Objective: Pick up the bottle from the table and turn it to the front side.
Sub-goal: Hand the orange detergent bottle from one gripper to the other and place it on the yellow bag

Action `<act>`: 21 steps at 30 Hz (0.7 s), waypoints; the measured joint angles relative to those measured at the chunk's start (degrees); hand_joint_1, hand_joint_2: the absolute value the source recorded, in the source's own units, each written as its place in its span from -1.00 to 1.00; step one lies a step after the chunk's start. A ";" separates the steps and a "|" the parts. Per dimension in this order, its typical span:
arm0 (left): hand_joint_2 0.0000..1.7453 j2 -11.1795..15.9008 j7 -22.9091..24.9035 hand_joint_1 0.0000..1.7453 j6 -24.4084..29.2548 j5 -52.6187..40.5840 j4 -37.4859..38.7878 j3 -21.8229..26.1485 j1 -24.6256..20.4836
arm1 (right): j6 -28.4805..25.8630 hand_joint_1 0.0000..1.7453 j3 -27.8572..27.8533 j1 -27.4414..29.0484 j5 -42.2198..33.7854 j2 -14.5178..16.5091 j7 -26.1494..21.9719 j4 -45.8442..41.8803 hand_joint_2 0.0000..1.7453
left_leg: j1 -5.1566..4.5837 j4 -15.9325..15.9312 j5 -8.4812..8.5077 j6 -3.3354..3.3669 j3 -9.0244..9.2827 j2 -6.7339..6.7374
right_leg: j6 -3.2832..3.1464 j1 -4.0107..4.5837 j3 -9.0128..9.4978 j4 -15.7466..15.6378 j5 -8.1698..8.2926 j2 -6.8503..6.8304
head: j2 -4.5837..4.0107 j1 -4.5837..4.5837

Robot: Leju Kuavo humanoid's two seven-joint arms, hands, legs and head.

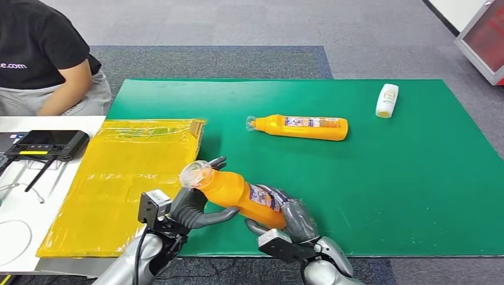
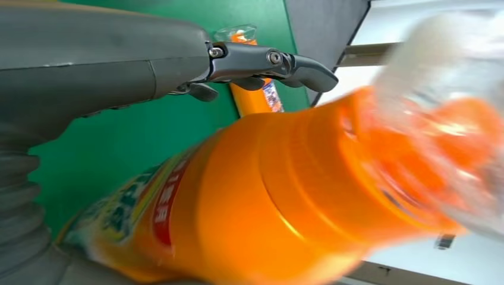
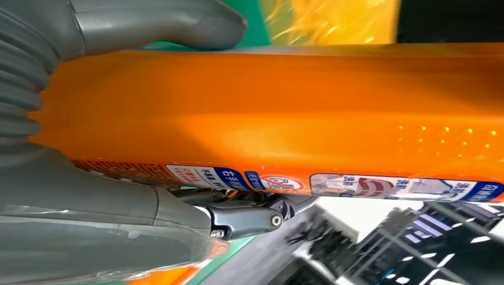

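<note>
the orange bottle (image 1: 238, 193) was held off the green mat (image 1: 416, 196), near the mat's front edge, lying roughly level with its clear cap end pointing toward the robot's left and slightly up. both hands were on it. the left hand (image 1: 189, 208) cupped the neck end from below, its thumb and fingers curled around the shoulder of the bottle just behind the clear cap; in the left wrist view one dark finger (image 2: 273, 62) reached out straight above the bottle rather than pressing on it. the right hand (image 1: 291, 218) gripped the base end, fingers wrapped over the labelled part; the right wrist view showed the thumb (image 3: 160, 24) on one side of the orange body and a dark finger (image 3: 249, 217) tucked against the label strip on the other side.

a second orange bottle (image 1: 300, 127) lay on its side near the middle of the mat, well apart from the held one, with bare green between them. a small white bottle (image 1: 387, 100) lay toward the far right of the mat. a yellow bag (image 1: 131, 172) covered the mat's left edge, close beside the left hand. left of that stood a white table (image 1: 12, 196) with a black controller (image 1: 44, 144), and a seated person (image 1: 41, 59) at the far left corner. the front part of the right half of the mat lay open to its edges.
</note>
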 joint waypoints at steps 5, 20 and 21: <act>1.00 -0.41 0.06 -1.00 -0.06 1.39 0.48 0.49 -1.16 | 0.50 1.00 1.48 -0.34 -0.36 0.00 0.64 -2.84 1.00 | 0.00 0.00 0.00 0.00 -0.01 0.00 | 0.00 0.00 0.00 0.00 0.00 0.00 | 0.00 0.02; 1.00 -1.56 0.04 -1.00 -3.07 2.49 2.01 -0.17 -5.36 | 1.06 1.00 4.65 -4.74 -3.13 0.11 0.71 -5.78 1.00 | -0.01 0.01 0.06 -0.02 -0.03 0.00 | 0.04 -0.01 -0.02 0.00 0.05 0.00 | 0.00 0.01; 1.00 -1.52 -0.10 -1.00 -3.07 2.17 1.78 -0.44 -5.40 | 1.06 1.00 4.77 -4.74 -3.16 0.11 0.68 -5.91 1.00 | -0.01 0.01 0.06 -0.02 -0.03 0.00 | 0.04 -0.01 -0.02 0.00 0.05 0.00 | 0.00 0.02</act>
